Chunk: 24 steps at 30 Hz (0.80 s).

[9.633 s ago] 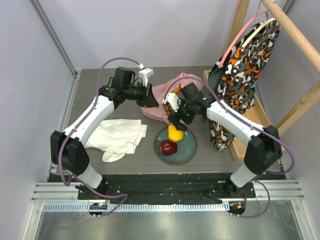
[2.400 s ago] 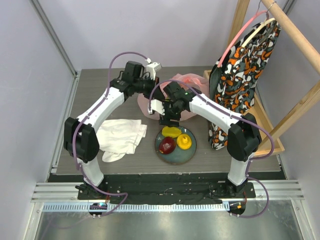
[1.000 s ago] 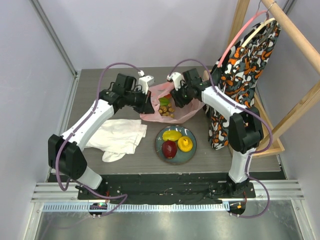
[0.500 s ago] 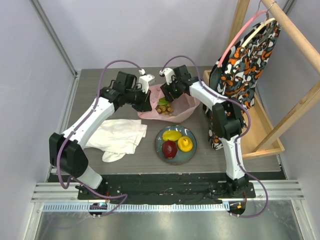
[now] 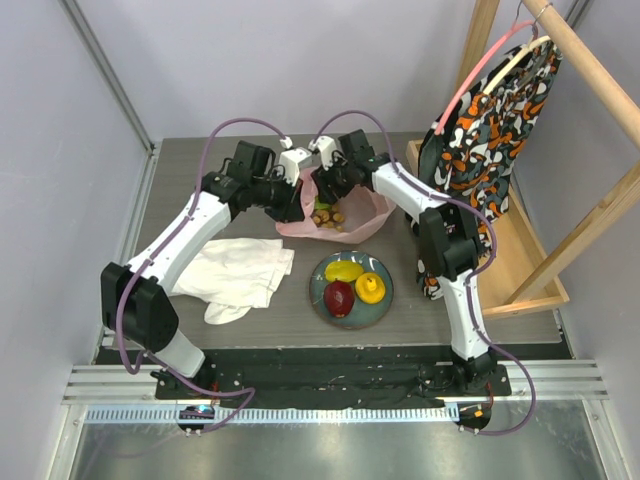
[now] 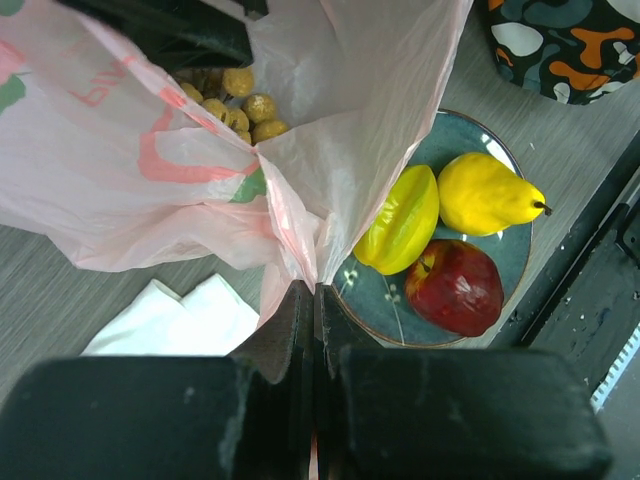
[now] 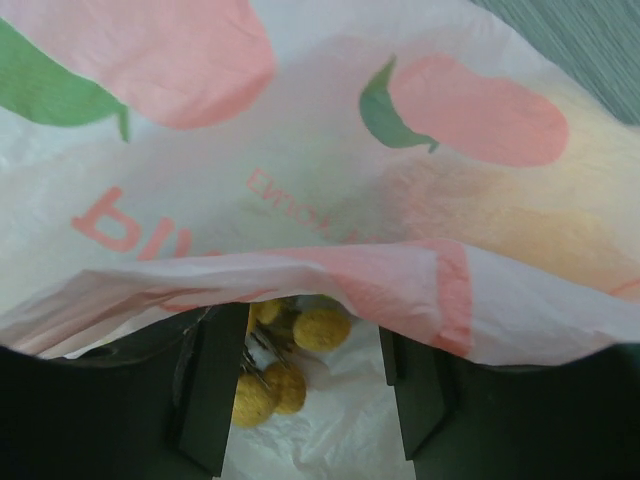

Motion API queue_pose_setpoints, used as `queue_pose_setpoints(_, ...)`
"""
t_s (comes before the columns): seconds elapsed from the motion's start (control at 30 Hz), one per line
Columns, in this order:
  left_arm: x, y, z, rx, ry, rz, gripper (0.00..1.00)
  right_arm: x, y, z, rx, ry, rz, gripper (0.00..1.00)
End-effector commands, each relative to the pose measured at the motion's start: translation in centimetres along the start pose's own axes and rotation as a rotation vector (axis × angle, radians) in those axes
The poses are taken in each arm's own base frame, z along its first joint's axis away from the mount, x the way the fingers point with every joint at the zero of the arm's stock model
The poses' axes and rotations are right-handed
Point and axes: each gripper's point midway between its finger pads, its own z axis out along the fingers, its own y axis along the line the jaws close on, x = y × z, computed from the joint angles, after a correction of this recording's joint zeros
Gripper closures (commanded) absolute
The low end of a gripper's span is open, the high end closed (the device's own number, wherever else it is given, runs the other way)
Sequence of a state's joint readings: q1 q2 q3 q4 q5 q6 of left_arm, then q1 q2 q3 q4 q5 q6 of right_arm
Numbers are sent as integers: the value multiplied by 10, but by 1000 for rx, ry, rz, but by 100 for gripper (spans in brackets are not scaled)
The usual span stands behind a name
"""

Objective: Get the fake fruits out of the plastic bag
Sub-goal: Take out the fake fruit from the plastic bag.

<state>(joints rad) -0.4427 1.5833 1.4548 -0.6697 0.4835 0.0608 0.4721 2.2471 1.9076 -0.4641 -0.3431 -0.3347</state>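
Both over grey table (image 5: 185,185): left gripper (image 6: 312,292) tight on plastic bag (image 6: 140,200), right gripper (image 7: 312,350) agape.

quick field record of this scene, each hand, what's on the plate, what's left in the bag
left hand: shut on the rim of the plastic bag
right hand: open, inside the bag mouth, fingers either side of the longans
on plate: apple, pear, star fruit
left in bag: longans, something green
beside plate: white cloth
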Motion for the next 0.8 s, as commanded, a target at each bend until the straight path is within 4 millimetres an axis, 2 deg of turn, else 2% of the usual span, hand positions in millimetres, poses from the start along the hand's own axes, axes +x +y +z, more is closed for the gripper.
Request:
queue_pose_setpoints(0.0,-14,-6,-8,23,-33,23,98,-31,7,11,-16,-71,-61,38)
queue_pose_setpoints(0.03,-15,-6,-8,24,-32,24,98,-28,10,18,-25,-61,-68,39)
queue_pose_setpoints(0.17,-15,-7,-9,23,-35,25,99,-22,10,30,-5,-37,-98,59)
queue_pose_setpoints(0.3,-16,-6,-10,19,-37,25,99,-19,15,35,-11,-23,-122,64)
queue_pose_setpoints(0.33,-15,-6,-9,19,-36,24,99,-18,15,34,-7,-18,-133,68)
queue_pose_setpoints(0.37,-15,-5,-9,17,-38,23,99,-17,16,35,-9,-13,-135,76)
queue_pose_setpoints(0.47,-16,-6,-9,17,-40,20,99,-20,15,30,4,-15,-143,87)
queue_pose_setpoints(0.53,-16,-5,-8,15,-44,21,99,-26,15,16,9,-23,-150,89)
queue_pose_setpoints(0.57,-16,-4,-8,12,-44,20,99,-21,19,11,2,-5,-162,90)
queue_pose_setpoints(0.63,-17,-2,-6,4,-45,22,99,-32,19,-16,18,-27,-176,91)
queue_pose_setpoints(0.67,-20,-1,-6,0,-52,26,99,-31,22,-25,14,-23,-180,92)
queue_pose_setpoints(0.7,-21,0,-5,0,-56,31,99,-31,22,-43,24,-27,-189,92)
queue_pose_setpoints(0.77,-22,2,-2,-5,-56,30,99,-28,27,-59,21,-23,-182,94)
